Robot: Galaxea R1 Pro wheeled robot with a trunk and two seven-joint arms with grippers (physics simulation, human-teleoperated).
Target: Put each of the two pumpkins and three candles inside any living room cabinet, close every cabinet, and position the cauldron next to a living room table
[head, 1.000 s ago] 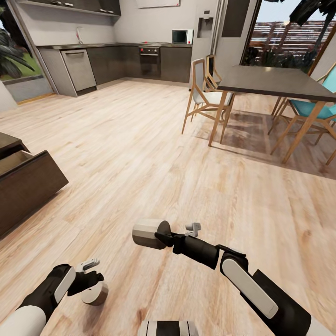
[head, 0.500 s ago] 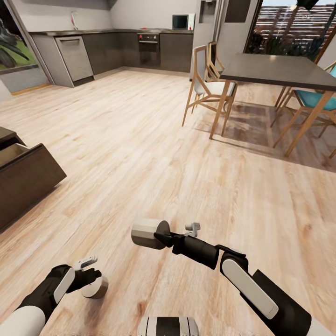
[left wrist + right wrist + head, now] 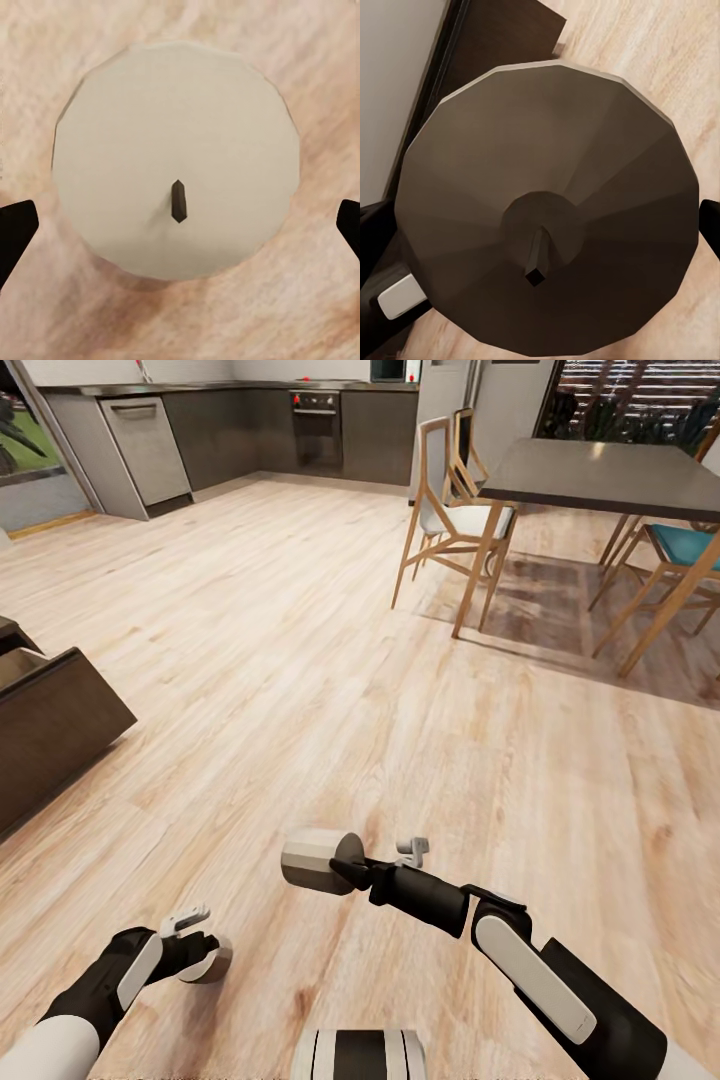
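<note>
I've got a candle [image 3: 205, 962] clenched in my left gripper [image 3: 192, 950] and another candle [image 3: 312, 861] in my right gripper [image 3: 345, 872], both carried low over the floor [image 3: 300, 660] toward the cabinet [image 3: 50, 730], whose drawer gapes ready.

Pale wood floor [image 3: 300, 660] carries dining table [image 3: 600, 475], chairs [image 3: 445, 520].

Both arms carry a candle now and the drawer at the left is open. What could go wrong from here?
1. The right gripper holds its candle sideways, out past its fingers; it may slip while driving.
2. The open drawer of the cabinet juts into the floor; the base or left gripper with its candle could bump it.
</note>
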